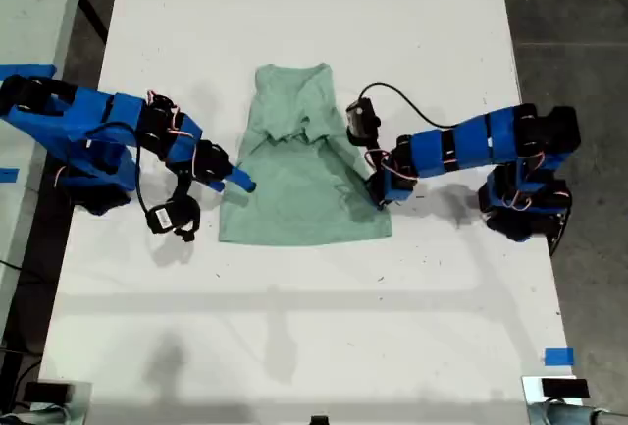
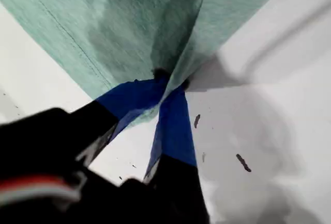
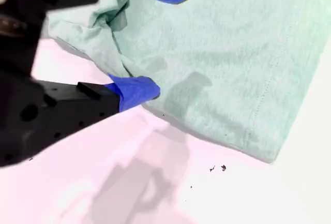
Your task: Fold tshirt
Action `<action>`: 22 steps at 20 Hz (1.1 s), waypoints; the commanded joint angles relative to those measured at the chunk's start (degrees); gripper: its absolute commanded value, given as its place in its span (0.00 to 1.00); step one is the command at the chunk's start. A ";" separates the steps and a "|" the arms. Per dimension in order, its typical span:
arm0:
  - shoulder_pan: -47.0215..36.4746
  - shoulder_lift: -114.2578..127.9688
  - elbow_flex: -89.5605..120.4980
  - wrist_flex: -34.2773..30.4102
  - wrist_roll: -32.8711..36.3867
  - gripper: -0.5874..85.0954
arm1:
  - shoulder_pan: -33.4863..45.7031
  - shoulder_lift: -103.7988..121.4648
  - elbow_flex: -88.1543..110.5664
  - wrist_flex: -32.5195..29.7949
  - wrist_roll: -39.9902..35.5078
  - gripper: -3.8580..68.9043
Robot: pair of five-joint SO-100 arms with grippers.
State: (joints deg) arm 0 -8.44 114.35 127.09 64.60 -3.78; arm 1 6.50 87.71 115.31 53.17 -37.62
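The pale mint-green tshirt [image 1: 294,189] lies partly folded at the middle of the white table [image 1: 314,327], collar toward the far edge. At the shirt's edge toward the exterior view's right, my first gripper [image 1: 378,189] is shut on the cloth. In the first wrist view its blue fingertips [image 2: 168,81] pinch a gathered ridge of the tshirt [image 2: 129,17]. At the shirt's edge toward the exterior view's left, my second gripper [image 1: 235,178] [image 3: 155,40] stands open. One of its blue fingertips [image 3: 137,92] is at the edge of the tshirt [image 3: 232,53] and the other is over it.
A blue tape mark [image 1: 557,356] sits near the table's front corner at the exterior view's right. Dark floor [image 1: 569,13] borders the table on both sides. A wrist camera [image 1: 172,214] hangs beside the second arm, and small devices [image 1: 559,391] stand at the front corners.
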 commanded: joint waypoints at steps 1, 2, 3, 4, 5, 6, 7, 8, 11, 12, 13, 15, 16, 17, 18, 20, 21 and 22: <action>-0.88 1.14 -0.62 -1.14 0.62 0.30 | 0.44 0.53 -5.63 5.36 -1.05 0.04; -0.88 1.14 -0.62 -1.14 0.70 0.30 | 0.44 0.53 -8.09 9.23 -1.49 0.04; -0.88 1.14 -0.62 -1.14 0.70 0.30 | 0.35 0.53 -10.90 13.62 -2.46 0.04; -0.70 1.14 -0.62 -1.14 0.70 0.30 | 0.35 0.53 -13.36 17.93 -2.90 0.04; -0.62 1.14 -0.53 -1.14 0.70 0.30 | 0.00 0.53 -16.17 21.45 -3.78 0.04; -0.53 1.14 -0.53 -1.23 0.70 0.30 | -0.18 0.53 -18.90 23.73 -3.60 0.04; -0.44 1.14 -0.53 -1.32 0.70 0.30 | -0.53 0.00 -21.97 24.61 -2.99 0.04; -0.35 1.14 -0.62 -1.41 0.70 0.30 | -0.88 -1.49 -26.46 25.84 -1.85 0.04; 0.09 1.32 -0.88 -1.49 0.53 0.30 | -2.55 -11.07 -44.56 28.30 2.11 0.04; 0.18 1.41 -0.88 -1.49 0.53 0.30 | -3.16 -15.03 -50.01 28.56 3.52 0.04; 0.26 1.58 -0.88 -1.49 0.53 0.30 | -3.60 -18.37 -52.91 27.42 5.01 0.04; 0.44 1.76 -0.88 -1.49 0.44 0.30 | -4.31 -23.82 -56.87 24.08 7.65 0.04; 0.44 1.76 -0.88 -1.49 0.44 0.30 | -4.75 -26.19 -58.27 21.71 9.14 0.04; 0.44 1.76 -0.88 -1.67 0.44 0.30 | -5.19 -28.48 -58.97 18.46 10.63 0.04; 0.44 1.76 -0.88 -1.76 0.44 0.30 | -5.62 -30.76 -58.97 14.50 11.95 0.04; 0.35 1.76 -0.88 -1.93 0.44 0.29 | -5.98 -37.00 -62.84 12.66 13.62 0.17; 0.35 1.76 -0.97 -1.93 0.53 0.29 | -6.24 -38.14 -65.30 14.85 12.74 0.41; 0.44 1.85 -1.05 -1.85 0.44 0.29 | -6.42 -37.71 -66.71 17.58 12.22 0.45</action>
State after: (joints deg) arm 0 -8.53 114.35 127.09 63.63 -3.34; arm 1 1.49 48.87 55.02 67.85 -24.96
